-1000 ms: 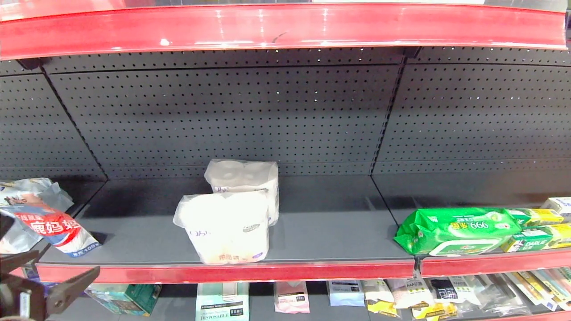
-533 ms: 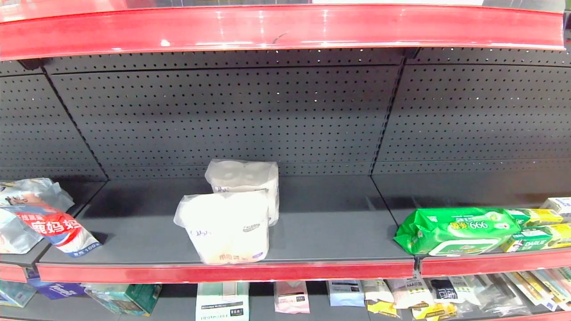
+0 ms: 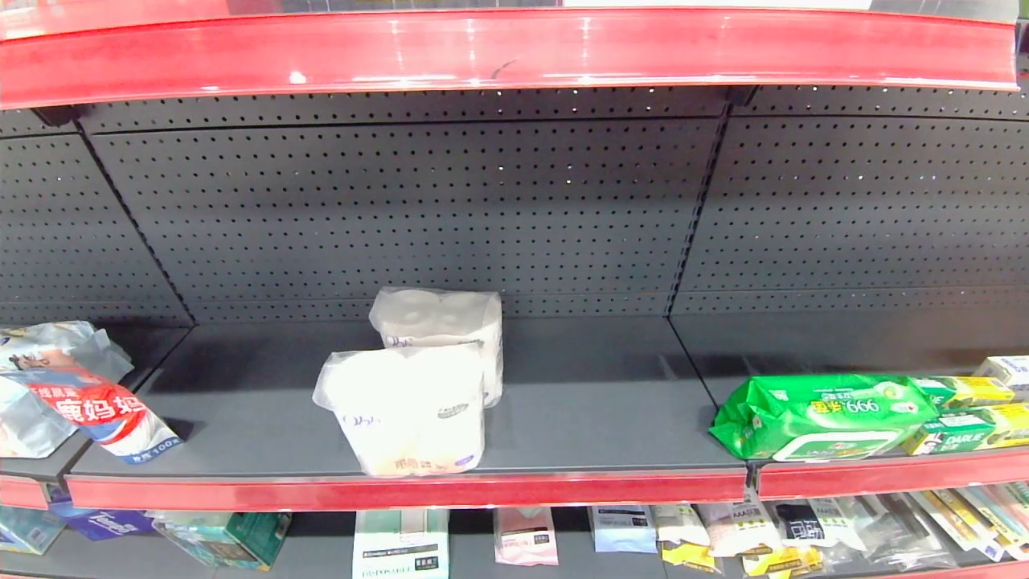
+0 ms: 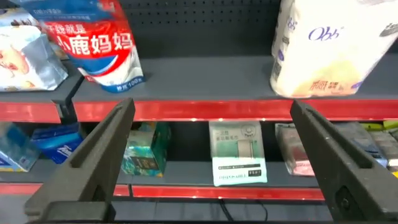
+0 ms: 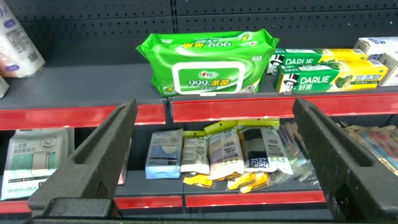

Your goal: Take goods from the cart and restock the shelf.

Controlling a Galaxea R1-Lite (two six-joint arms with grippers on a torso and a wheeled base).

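Two white tissue-roll packs stand mid-shelf, the front one (image 3: 406, 410) at the red edge and the other (image 3: 440, 331) behind it. My left gripper (image 4: 211, 106) is open and holds nothing. It faces the shelf's red front strip (image 4: 205, 110), with the front tissue pack (image 4: 333, 46) up on the shelf beyond one finger. My right gripper (image 5: 214, 102) is also open and holds nothing. It faces the red strip below a green wet-wipe pack (image 5: 208, 62).
A red, white and blue bag (image 3: 100, 414) lies at the shelf's left. The green wipes (image 3: 824, 414) and toothpaste boxes (image 3: 961, 418) sit at the right. Bare shelf (image 3: 595, 402) lies between the tissue packs and the wipes. Small packets (image 3: 723, 531) fill the lower shelf.
The left gripper, seen at the head view's lower left a second ago, has dropped out of that view. The goods on the shelf have not moved.
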